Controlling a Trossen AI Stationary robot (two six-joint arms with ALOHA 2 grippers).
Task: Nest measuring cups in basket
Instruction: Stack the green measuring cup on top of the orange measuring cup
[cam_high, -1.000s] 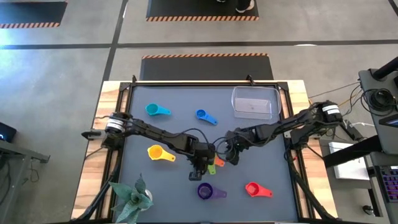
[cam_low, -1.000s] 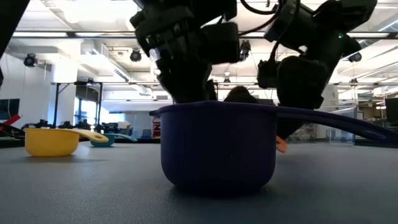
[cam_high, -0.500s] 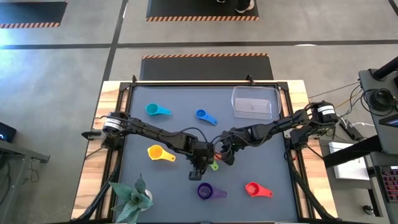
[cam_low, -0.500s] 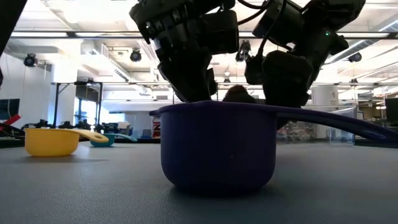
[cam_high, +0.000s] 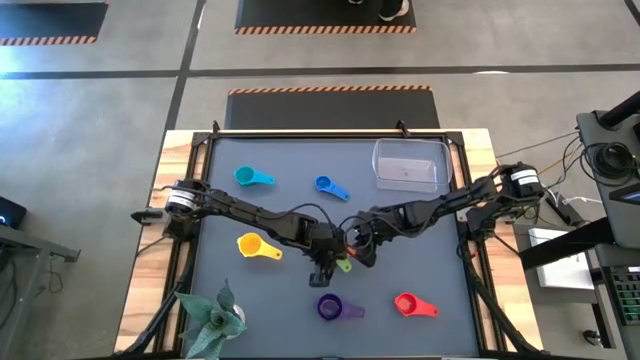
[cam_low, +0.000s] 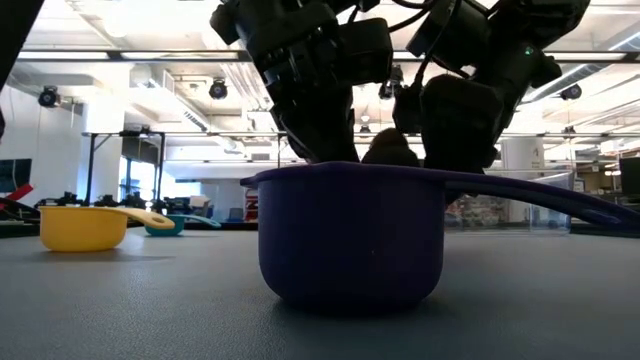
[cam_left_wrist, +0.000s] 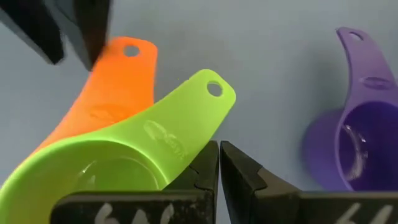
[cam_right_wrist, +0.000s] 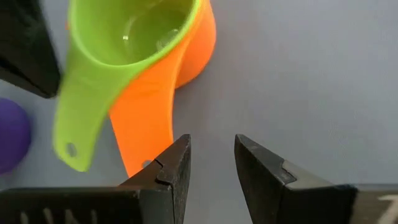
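Overhead, the left gripper (cam_high: 322, 262) and right gripper (cam_high: 357, 248) met at the centre of the grey table (cam_high: 420, 230), over the small green plastic measuring cup (cam_high: 344, 266). The clear rectangular plastic basket (cam_high: 407, 165) sat at two o'clock, the teal cup (cam_high: 246, 177) at ten, the blue cup (cam_high: 326, 185) at twelve, the yellow cup (cam_high: 252, 245) at nine, the purple cup (cam_high: 330, 306) at six and the red cup (cam_high: 406, 303) at five.

Low down, the purple cup filled the foreground.

At the left wrist, fingers were pressed together beside the green cup, which was nested in the orange plastic cup (cam_left_wrist: 106, 93).

At the right wrist, fingers stood slightly apart, pinching nothing, by the orange handle.
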